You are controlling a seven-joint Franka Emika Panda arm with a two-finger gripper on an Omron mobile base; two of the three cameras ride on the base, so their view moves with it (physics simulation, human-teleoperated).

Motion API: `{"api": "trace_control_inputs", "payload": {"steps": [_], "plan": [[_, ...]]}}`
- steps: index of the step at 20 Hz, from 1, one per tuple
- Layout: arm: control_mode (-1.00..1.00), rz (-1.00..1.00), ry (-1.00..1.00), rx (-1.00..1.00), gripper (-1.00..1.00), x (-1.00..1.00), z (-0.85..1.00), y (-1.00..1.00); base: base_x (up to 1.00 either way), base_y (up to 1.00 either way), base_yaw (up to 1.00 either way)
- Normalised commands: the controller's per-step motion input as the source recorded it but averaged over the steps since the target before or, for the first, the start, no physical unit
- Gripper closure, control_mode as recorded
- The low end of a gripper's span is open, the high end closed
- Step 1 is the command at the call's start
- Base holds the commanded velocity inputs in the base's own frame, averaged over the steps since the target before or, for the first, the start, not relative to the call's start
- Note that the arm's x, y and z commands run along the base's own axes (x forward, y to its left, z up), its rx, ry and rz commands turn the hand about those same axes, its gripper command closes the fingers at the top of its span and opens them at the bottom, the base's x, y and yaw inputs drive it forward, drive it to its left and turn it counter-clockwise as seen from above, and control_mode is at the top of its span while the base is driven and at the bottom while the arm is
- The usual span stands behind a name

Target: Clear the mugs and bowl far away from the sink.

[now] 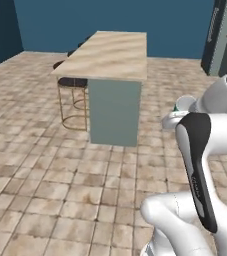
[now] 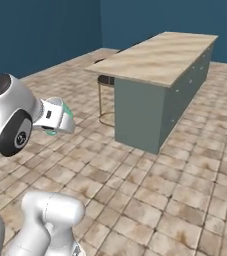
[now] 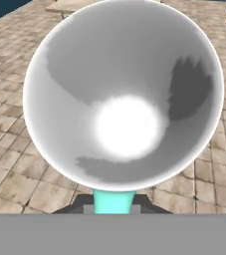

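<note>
A white mug (image 3: 122,94) faces the hand camera mouth-on, its pale grey-white inside wide open and its turquoise handle at the bottom between the dark fingertips (image 3: 79,203). My gripper (image 3: 113,203) is shut on that handle. From the right base camera, the mug (image 2: 66,114) hangs at the end of the white hand, and the gripper (image 2: 55,120) holds it in the air over the tiled floor. In the left base view the mug's white rim (image 1: 185,103) peeks out behind my arm. The bowl and the sink are out of view.
A kitchen island with a light wood-look top (image 1: 110,52) (image 2: 160,57) and grey-green sides stands ahead. Stools with dark seats and gold frames (image 1: 72,100) (image 2: 105,97) stand at its left side. Tiled floor lies all around, with blue walls behind and a dark tall unit (image 1: 212,35) at the right.
</note>
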Motion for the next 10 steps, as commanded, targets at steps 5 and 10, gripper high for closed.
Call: {"api": "trace_control_inputs", "payload": {"steps": [5, 10], "plan": [[1.00, 0.00, 0.00, 0.00, 1.00, 0.00, 0.00, 0.00, 1.00, 0.39, -0.11], [1.00, 0.00, 0.00, 0.00, 1.00, 0.00, 0.00, 0.00, 1.00, 0.46, -0.10]]}}
